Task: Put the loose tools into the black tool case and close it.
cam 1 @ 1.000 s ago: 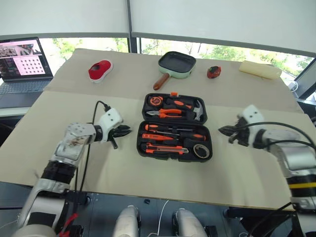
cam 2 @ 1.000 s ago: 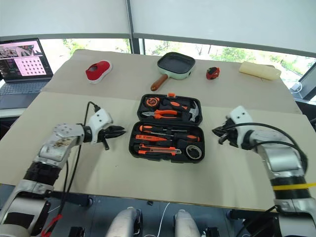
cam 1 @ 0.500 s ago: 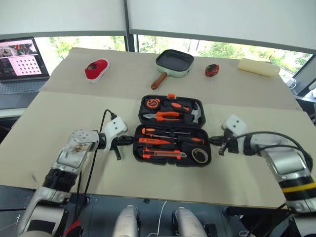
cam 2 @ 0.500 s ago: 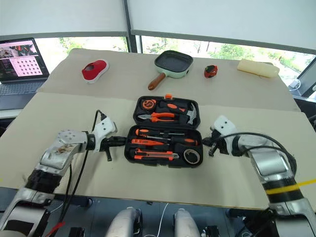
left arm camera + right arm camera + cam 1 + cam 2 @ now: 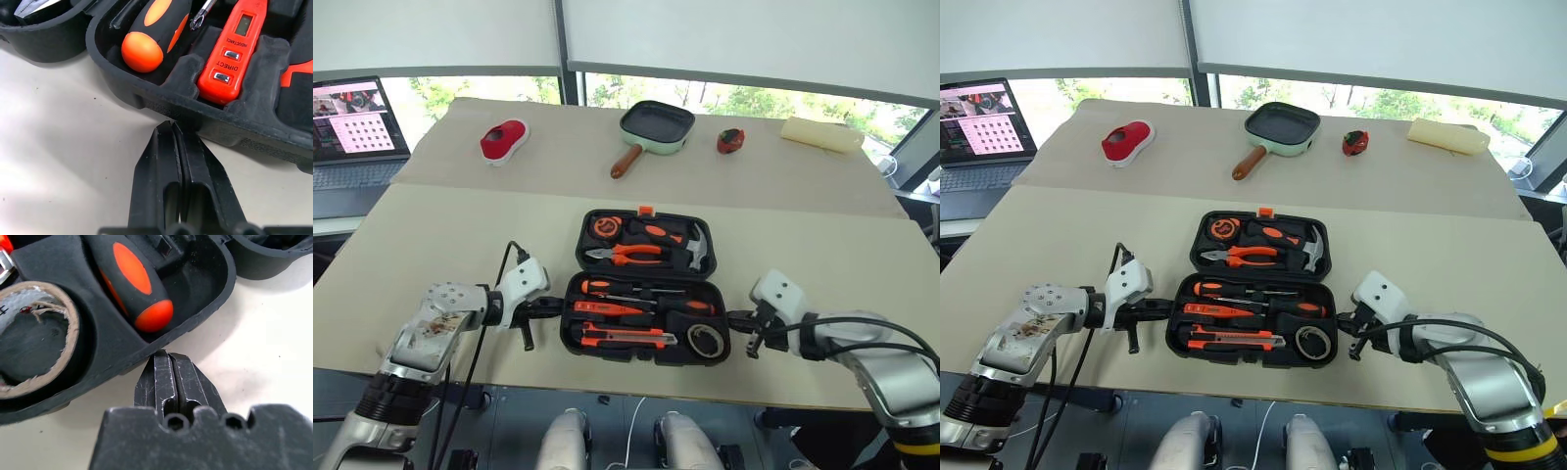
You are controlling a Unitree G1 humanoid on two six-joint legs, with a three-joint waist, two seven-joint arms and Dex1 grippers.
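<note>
**Both claws clenched at the open case's near half**

The rectangular black plastic tool case (image 5: 646, 294) lies open on the beige desk (image 5: 460, 225), screwdrivers, knife and tape roll (image 5: 707, 340) seated inside. The left claw (image 5: 172, 128) and right claw (image 5: 166, 355), each clenched and empty, have their tips at the near half's opposite end walls.

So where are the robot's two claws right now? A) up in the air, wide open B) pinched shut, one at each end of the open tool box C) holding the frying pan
B: the left claw and right claw are shut, at opposite ends of the open tool box.
</note>
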